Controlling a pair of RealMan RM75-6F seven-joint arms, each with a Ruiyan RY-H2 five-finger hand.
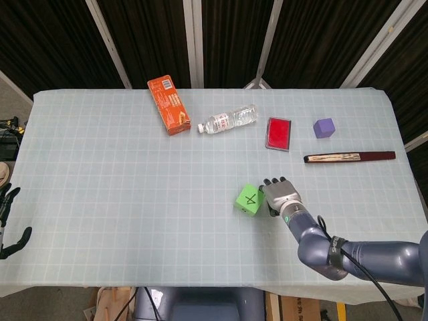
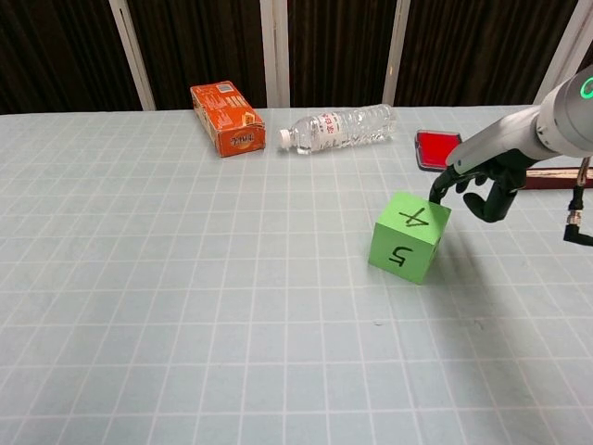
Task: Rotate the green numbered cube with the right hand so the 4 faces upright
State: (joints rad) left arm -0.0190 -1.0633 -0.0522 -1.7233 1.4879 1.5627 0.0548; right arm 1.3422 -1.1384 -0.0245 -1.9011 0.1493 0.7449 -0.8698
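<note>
Overhead, sitting right of centre on the surface [image 1: 100, 167]: cube [image 1: 249, 199], turned askew, 4 on top. Touching its right side: right hand [image 1: 279, 194], fingers curled against it, not gripping. Lying farther back: orange box [image 1: 168, 105], bottle [image 1: 228, 120], red case [image 1: 279, 133], purple block [image 1: 324, 128], sheathed knife [image 1: 349, 157]. Showing at the left edge: left hand [image 1: 8, 224], fingers apart, holding nothing.

From the chest: cube [image 2: 408, 236] showing 4 up, 5 facing front; right hand [image 2: 482, 181] reaching down, fingertips [image 2: 435, 196] meeting the top right corner.
</note>
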